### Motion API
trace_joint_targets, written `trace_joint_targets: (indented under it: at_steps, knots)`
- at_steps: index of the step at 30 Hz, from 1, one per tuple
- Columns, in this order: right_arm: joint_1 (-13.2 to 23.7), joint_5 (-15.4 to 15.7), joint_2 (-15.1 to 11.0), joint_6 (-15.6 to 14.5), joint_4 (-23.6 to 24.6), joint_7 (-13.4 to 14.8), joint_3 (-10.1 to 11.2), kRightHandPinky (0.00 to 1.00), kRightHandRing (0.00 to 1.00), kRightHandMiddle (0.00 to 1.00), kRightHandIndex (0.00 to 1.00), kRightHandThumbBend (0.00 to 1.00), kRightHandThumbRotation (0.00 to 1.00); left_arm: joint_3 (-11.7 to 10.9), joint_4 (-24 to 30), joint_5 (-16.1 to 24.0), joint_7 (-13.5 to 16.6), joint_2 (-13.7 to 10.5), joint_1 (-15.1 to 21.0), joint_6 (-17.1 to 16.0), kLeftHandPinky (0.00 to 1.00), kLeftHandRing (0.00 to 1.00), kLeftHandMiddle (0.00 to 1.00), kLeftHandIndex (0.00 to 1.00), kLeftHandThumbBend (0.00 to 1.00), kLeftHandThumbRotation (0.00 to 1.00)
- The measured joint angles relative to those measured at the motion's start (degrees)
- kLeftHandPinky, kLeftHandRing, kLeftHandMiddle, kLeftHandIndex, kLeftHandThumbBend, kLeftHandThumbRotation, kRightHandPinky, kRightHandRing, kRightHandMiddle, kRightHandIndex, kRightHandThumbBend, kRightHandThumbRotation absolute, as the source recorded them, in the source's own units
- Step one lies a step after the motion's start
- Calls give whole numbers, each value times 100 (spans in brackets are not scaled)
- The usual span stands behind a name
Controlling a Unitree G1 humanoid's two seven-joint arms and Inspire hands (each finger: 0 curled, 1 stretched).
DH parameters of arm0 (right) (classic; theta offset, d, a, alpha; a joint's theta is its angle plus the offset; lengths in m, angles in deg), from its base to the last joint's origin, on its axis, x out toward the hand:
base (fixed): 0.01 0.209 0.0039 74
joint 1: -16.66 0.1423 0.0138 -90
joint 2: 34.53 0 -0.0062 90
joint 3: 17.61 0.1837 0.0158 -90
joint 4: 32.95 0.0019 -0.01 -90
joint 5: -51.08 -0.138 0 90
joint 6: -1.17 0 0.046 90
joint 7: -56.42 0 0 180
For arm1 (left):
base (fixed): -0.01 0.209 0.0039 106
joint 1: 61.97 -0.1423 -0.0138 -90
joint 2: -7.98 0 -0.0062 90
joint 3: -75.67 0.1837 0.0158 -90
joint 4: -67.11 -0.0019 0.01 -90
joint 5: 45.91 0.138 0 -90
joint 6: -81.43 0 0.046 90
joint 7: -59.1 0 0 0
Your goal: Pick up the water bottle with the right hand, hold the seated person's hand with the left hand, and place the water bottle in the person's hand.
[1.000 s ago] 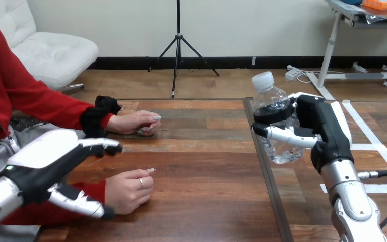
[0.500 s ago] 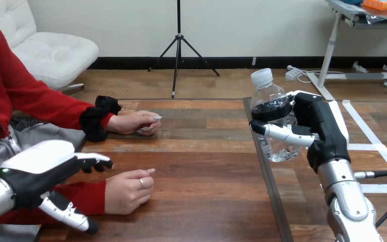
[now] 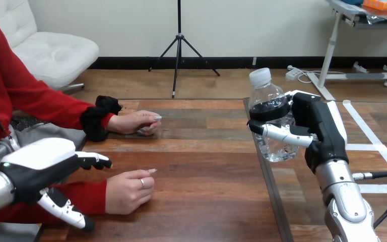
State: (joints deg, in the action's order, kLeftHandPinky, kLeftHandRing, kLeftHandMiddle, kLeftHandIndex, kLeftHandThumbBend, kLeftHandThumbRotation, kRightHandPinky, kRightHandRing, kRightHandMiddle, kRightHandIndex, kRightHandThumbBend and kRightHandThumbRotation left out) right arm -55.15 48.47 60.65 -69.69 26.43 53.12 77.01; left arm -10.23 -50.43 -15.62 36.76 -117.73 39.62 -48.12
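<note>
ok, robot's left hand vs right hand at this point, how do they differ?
The right hand is curled round the upright water bottle; the left hand is open and holds nothing. The right hand stands upright at the view's right; the left hand lies flat, white back up, at the view's left. The left hand is by the wrist of the person's near hand, not closed on it; the right hand is far from it. Both have the same black-and-white build.
</note>
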Motion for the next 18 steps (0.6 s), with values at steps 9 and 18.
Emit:
trace_joint_targets:
  at_steps: [9,18]
  knots:
    - [-12,42,6,-58,186,39,-1,6,10,17,19,65,0,185,-300,312,186,-4,270,-6,76,82,84,84,100,35]
    - [-22,38,30,-103,372,44,-1,6,10,16,19,64,0,472,-691,892,826,-2,448,6,74,80,83,84,100,39]
